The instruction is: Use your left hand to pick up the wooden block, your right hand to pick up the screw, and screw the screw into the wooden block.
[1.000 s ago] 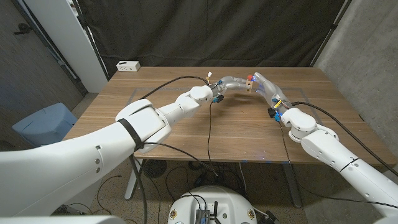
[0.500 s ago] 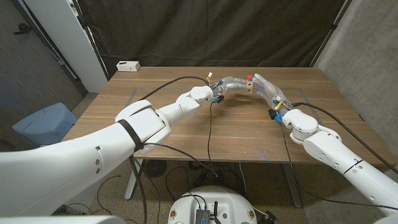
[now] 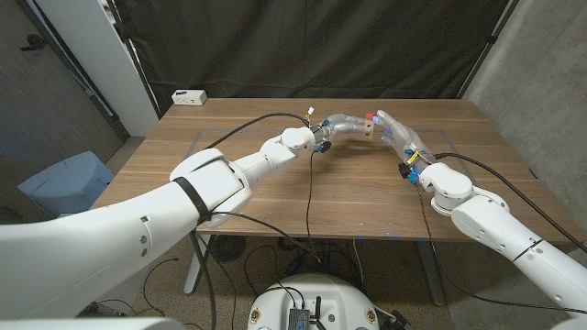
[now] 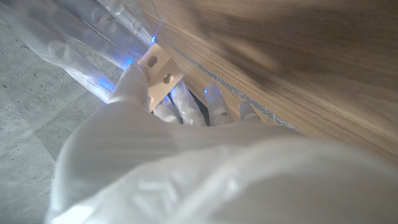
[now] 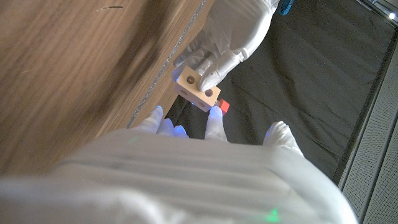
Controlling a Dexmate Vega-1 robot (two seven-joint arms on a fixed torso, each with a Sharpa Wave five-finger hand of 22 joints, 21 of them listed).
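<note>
Right wrist view: screw (image 5: 224,106) mostly behind wooden block (image 5: 198,88).

My left arm reached from the lower left across the table, its hand (image 3: 341,123) raised at the far middle, fingers pinching the wooden block (image 5: 198,86). My right arm came in from the lower right, wrist bent toward the centre, and its hand (image 3: 393,129) stood just beside the left one, fingertips (image 5: 214,114) up against the block. A small red piece (image 5: 224,106) showed at those fingertips; I couldn't tell whether they held it.
</note>
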